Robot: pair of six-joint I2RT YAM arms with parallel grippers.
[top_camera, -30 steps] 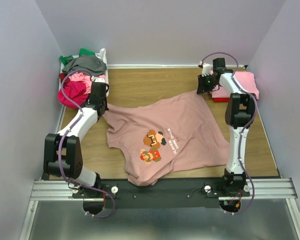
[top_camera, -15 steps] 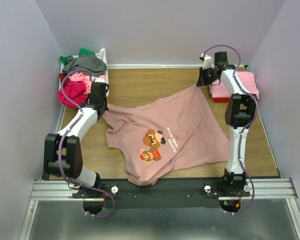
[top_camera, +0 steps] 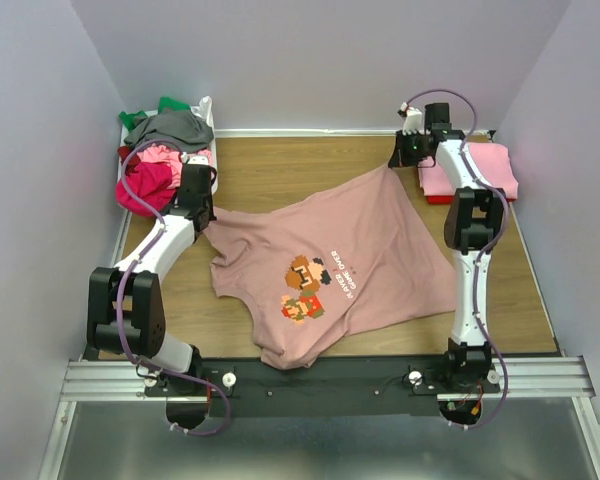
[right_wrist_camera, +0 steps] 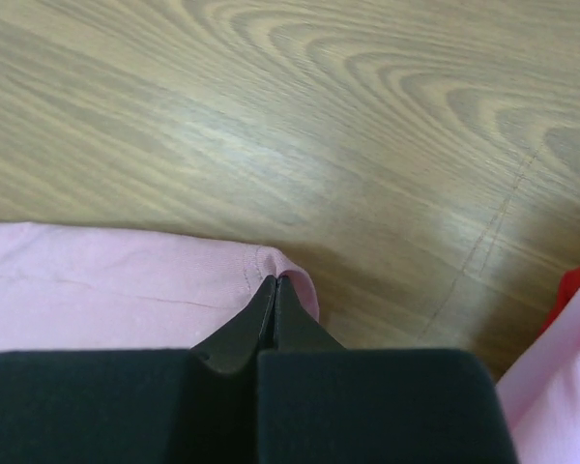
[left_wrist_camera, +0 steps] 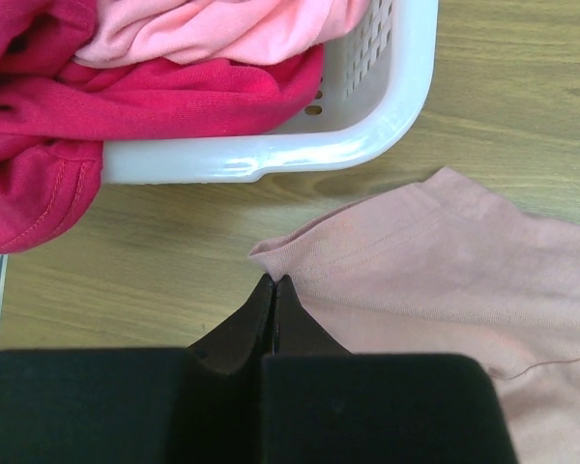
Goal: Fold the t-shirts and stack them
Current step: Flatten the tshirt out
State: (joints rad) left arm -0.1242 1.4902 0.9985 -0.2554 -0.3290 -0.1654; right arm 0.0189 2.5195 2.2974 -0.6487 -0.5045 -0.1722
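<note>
Top external, dusty-pink t-shirt [top_camera: 365,235] stretched left-right, neck seemingly toward the left, left claw [top_camera: 207,217], right claw [top_camera: 394,164] clamped on far corners.

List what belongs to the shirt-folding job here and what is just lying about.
Job: dusty-pink t-shirt, pinched at two corners by left claw and right claw; heap of unfolded shirts; folded stack, pink over red.
Just there: white laundry basket holding that heap; wooden table; metal rail.
</note>
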